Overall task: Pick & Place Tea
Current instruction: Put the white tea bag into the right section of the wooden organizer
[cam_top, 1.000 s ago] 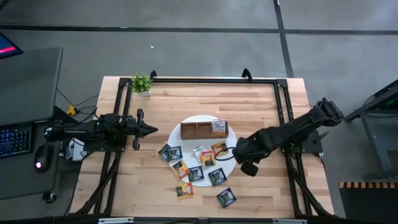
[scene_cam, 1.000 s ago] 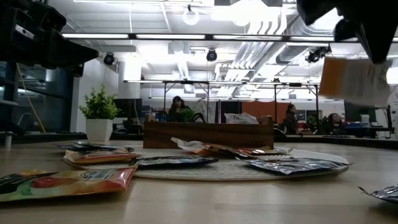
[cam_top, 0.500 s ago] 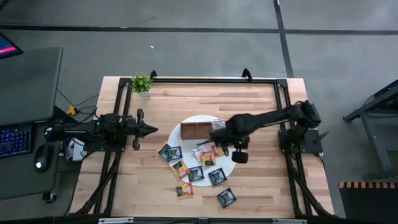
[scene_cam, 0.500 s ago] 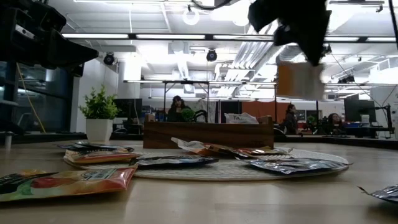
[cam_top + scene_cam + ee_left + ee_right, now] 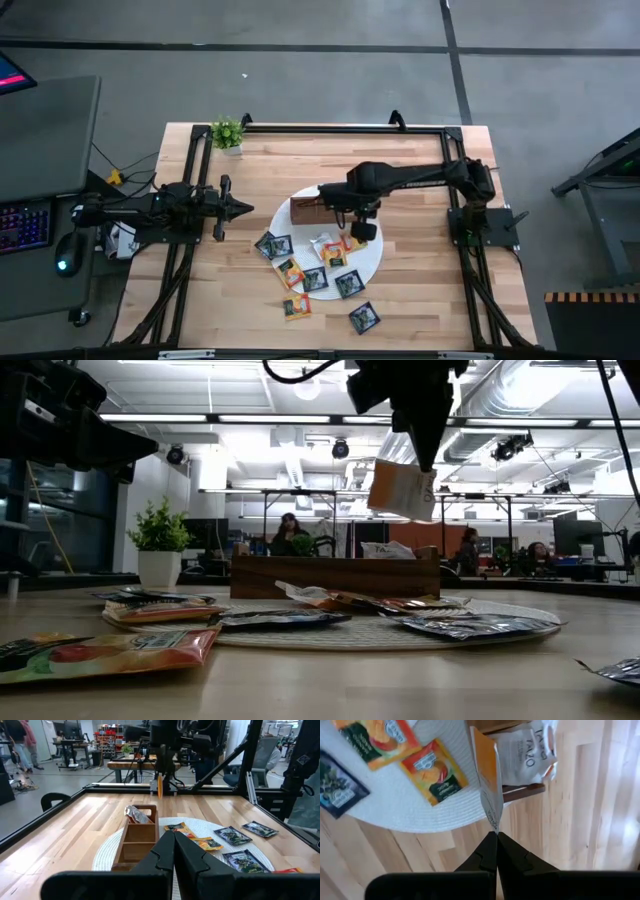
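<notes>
The place was a large open-plan robotics lab or tech workshop. The wooden bench stood on a bare grey concrete floor, ringed by a black metal frame carrying the arms. Beside it was a side desk with a keyboard and mouse. Beyond the bench, the low view showed an exposed ceiling with silver ducts and strip lights, long worktables, monitors, and people seated at them. A small potted plant sat at the bench's corner.
</notes>
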Controlling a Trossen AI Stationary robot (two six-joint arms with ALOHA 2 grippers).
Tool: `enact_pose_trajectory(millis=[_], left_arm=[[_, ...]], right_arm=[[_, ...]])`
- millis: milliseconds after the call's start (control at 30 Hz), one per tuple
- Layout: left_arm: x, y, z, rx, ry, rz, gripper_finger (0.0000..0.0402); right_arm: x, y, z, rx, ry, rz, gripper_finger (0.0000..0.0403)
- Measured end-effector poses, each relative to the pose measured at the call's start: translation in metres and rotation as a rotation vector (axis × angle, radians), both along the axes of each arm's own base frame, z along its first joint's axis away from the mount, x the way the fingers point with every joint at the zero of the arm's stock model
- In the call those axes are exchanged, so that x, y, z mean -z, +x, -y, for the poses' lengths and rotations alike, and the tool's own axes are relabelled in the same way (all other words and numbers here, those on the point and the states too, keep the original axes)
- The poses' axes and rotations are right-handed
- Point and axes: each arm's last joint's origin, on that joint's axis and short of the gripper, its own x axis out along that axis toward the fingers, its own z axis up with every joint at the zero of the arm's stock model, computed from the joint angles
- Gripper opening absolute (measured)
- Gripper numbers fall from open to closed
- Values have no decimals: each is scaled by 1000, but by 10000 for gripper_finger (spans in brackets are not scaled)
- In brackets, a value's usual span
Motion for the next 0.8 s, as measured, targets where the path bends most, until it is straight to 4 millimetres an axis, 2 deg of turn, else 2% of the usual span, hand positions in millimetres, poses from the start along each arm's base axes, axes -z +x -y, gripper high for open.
enact_pose_trajectory(millis=[167,500,800], left_arm=[[0,0,0,0,0,0,1],[0,0,0,0,0,0,1],[0,0,0,-1,0,0,1]], right_arm=[[0,1,3,23,38,16,0],[0,14,6,186,399,133,0],[0,17,8,294,549,134,0]])
